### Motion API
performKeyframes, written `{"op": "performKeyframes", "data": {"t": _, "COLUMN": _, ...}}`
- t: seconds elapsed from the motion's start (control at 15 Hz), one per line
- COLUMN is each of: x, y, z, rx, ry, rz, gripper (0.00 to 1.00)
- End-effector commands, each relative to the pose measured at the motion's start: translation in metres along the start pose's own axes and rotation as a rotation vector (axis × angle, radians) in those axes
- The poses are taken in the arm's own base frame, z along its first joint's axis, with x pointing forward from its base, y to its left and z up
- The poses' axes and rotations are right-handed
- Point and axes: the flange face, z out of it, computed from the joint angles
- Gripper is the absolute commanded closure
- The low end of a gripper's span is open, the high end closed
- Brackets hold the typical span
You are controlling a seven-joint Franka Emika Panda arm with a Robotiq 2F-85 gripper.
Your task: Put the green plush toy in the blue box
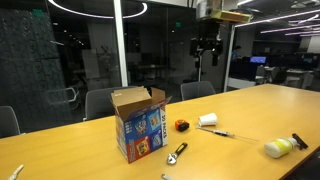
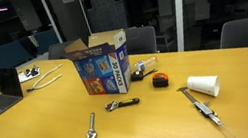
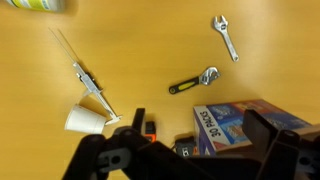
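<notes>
The blue box (image 1: 140,125) stands open-topped on the wooden table; it shows in both exterior views (image 2: 104,67) and at the lower right of the wrist view (image 3: 240,120). A pale yellow-green object with a white end (image 1: 281,147) lies far from the box near the table edge, and also at the top left of the wrist view (image 3: 35,4). It is a bottle, not the plush toy. My gripper (image 1: 207,48) hangs high above the table, beyond the box. In the wrist view its jaws (image 3: 200,122) are wide apart and empty.
A white paper cup (image 1: 207,119), an orange tape measure (image 1: 181,125), a black-handled wrench (image 3: 195,82), a silver wrench (image 3: 227,37) and a long thin tool (image 3: 90,82) lie beside the box. A laptop (image 2: 5,87) sits at one end. Chairs line the far side.
</notes>
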Motion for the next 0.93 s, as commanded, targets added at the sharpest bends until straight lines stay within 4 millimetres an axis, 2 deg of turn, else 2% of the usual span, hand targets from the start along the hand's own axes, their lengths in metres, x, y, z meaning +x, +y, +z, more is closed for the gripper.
{"op": "performKeyframes", "data": {"t": 0.0, "x": -0.059, "y": 0.028, "z": 0.024, "rx": 0.029, "ry": -0.031, "rz": -0.123, "gripper": 0.0}}
{"op": "performKeyframes", "data": {"t": 0.2, "x": -0.082, "y": 0.047, "z": 0.042, "rx": 0.026, "ry": -0.07, "rz": -0.031, "gripper": 0.0}}
{"op": "performKeyframes", "data": {"t": 0.47, "x": -0.098, "y": 0.067, "z": 0.057, "rx": 0.047, "ry": -0.107, "rz": 0.037, "gripper": 0.0}}
{"op": "performKeyframes", "data": {"t": 0.53, "x": -0.101, "y": 0.07, "z": 0.06, "rx": 0.045, "ry": -0.118, "rz": 0.067, "gripper": 0.0}}
{"op": "performKeyframes", "data": {"t": 0.6, "x": -0.089, "y": 0.065, "z": 0.062, "rx": 0.044, "ry": -0.12, "rz": 0.02, "gripper": 0.0}}
{"op": "performKeyframes", "data": {"t": 0.87, "x": -0.093, "y": 0.071, "z": 0.066, "rx": 0.047, "ry": -0.13, "rz": 0.048, "gripper": 0.0}}
